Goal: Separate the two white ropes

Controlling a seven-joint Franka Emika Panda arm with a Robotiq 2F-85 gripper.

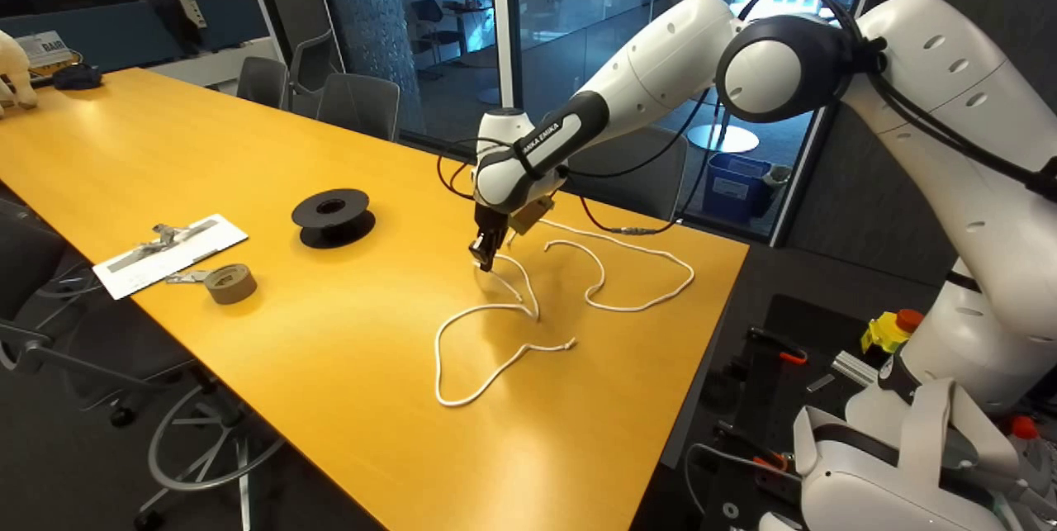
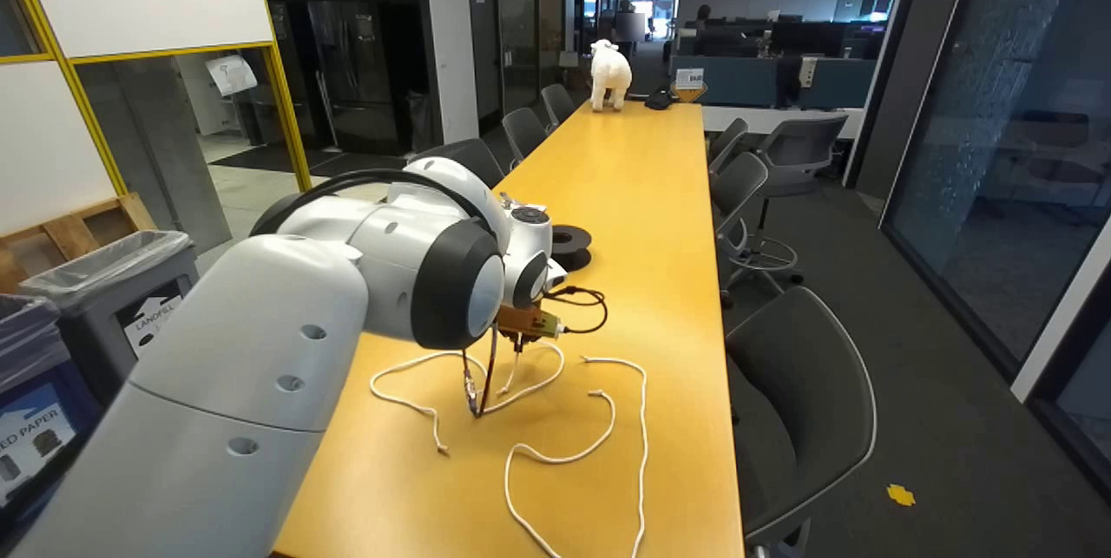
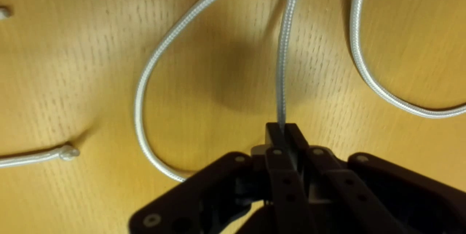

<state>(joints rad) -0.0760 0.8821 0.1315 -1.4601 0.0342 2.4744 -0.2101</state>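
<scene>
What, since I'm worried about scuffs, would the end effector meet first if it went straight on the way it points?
Most likely the tabletop: the end effector points down toward it, closed on a white rope. Any rope hidden beneath could come first; the gap is hard to judge.

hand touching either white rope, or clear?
Touching: the wrist view shows a white braided rope running into the hand, pinched between its closed jaws.

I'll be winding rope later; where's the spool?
In an exterior view, the spool sits on the table, between the tape at left and the gripper at right.
</scene>
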